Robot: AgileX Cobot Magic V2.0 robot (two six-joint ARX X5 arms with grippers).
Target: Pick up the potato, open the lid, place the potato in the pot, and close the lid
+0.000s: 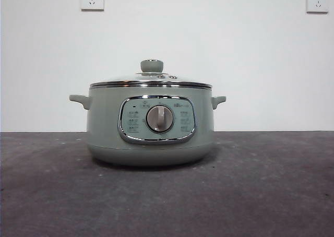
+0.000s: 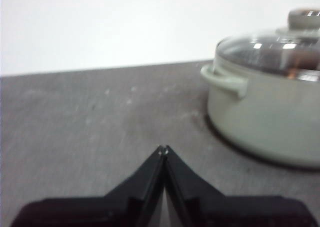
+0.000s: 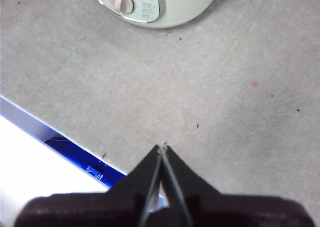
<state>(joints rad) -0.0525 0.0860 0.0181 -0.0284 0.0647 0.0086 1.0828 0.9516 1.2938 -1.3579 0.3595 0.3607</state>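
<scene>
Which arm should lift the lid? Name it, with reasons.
Probably left: the left gripper faces the pot with lid and knob in view; the right gripper hangs by the table edge, seeing only the dial.

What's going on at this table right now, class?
Nothing is being handled. The sage-green pot stands on the grey table with the lid seated on it. The left gripper hangs shut beside the pot, and the right gripper hangs shut over the table in front of it; both hold nothing. The potato shows in no view.
</scene>
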